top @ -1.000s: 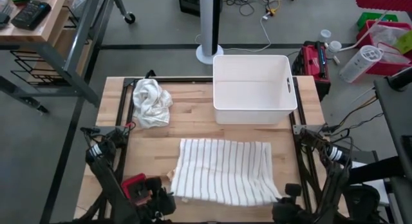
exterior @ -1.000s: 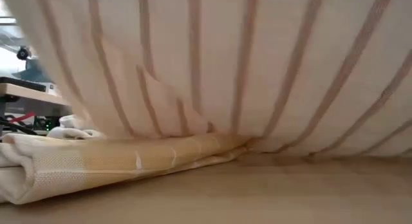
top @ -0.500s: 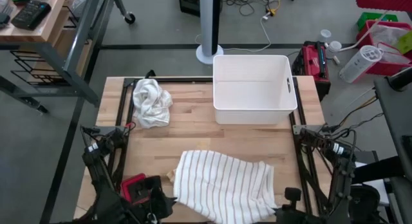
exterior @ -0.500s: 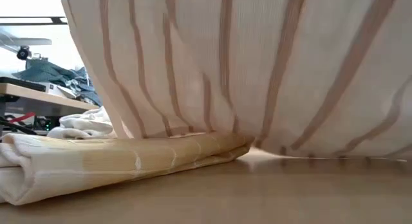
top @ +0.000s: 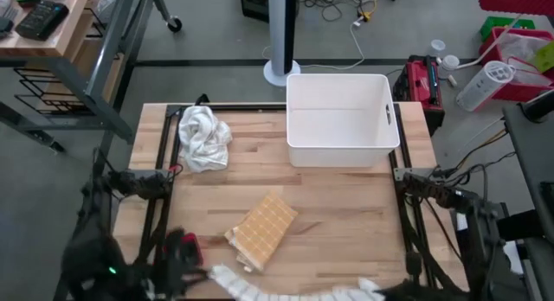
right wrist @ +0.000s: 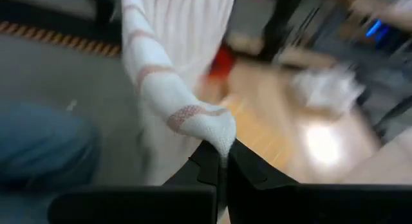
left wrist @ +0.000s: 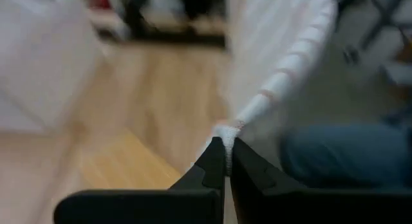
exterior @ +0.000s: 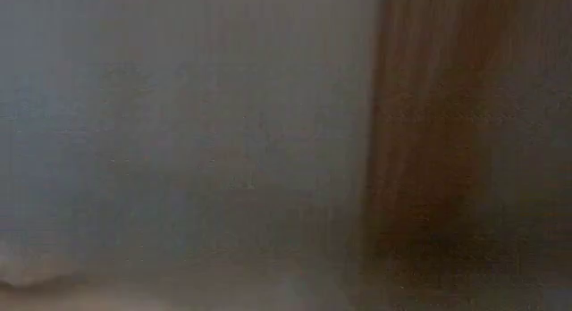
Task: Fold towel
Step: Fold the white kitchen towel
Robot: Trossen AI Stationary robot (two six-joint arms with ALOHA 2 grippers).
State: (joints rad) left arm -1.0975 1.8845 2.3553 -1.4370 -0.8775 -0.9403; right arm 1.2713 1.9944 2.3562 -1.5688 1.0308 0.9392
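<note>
Both end effectors pinch towel [top: 286, 294] corners: left end effector [left wrist: 225, 161], right end effector [right wrist: 221, 161]. The towel stretches between them along the table's [top: 346, 214] near edge, its long axis running left-right, equally near both arms.

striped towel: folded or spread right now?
Neither: the striped towel hangs stretched between left gripper and right gripper, each shut on a corner at the table's near edge.

The wooden table [top: 346, 214] carries a white bin [top: 342, 119], crumpled white cloth [top: 203, 138] and folded tan cloth [top: 261, 231].
</note>
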